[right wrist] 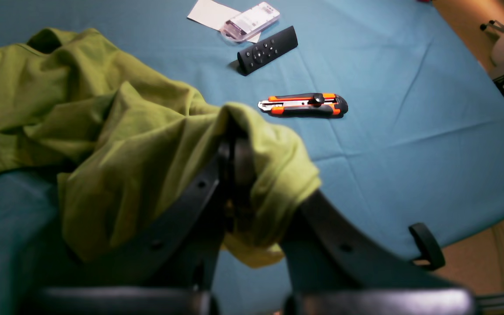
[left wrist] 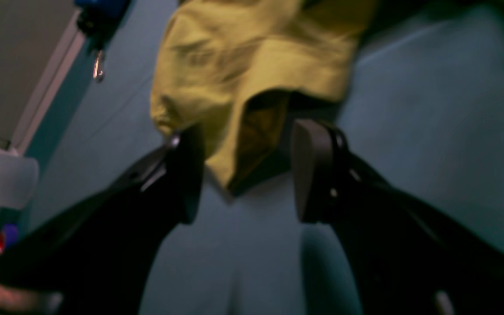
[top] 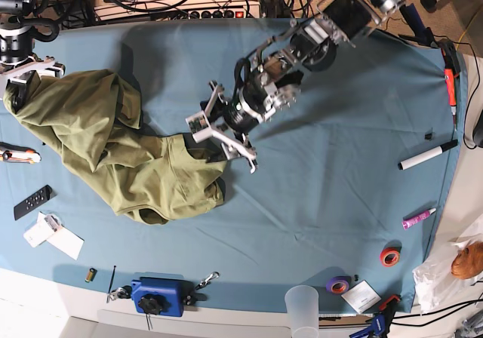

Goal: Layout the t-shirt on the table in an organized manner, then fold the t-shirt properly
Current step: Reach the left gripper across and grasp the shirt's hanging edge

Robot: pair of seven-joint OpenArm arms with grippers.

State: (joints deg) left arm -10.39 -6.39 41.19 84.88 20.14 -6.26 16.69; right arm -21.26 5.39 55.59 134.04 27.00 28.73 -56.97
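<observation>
The olive-green t-shirt [top: 113, 149] lies crumpled on the left half of the blue-teal table [top: 339, 187]. My right gripper [top: 23, 78] is at the far left corner, shut on a bunched fold of the t-shirt [right wrist: 125, 131]. In the right wrist view cloth drapes over both fingers [right wrist: 230, 153]. My left gripper [top: 219, 138] reaches in from the upper right to the shirt's right edge. In the left wrist view it stands open [left wrist: 247, 129], and a corner of the t-shirt [left wrist: 252, 65] sits between its fingers [left wrist: 311, 170] without being pinched.
An orange utility knife [right wrist: 304, 105], a black remote [right wrist: 267, 50] and a clear pack on paper [right wrist: 252, 19] lie near the shirt's left side. A blue device [top: 157, 296] and a plastic cup [top: 302, 308] sit at the near edge. Markers [top: 423, 157] and tape rolls [top: 390, 256] lie to the right.
</observation>
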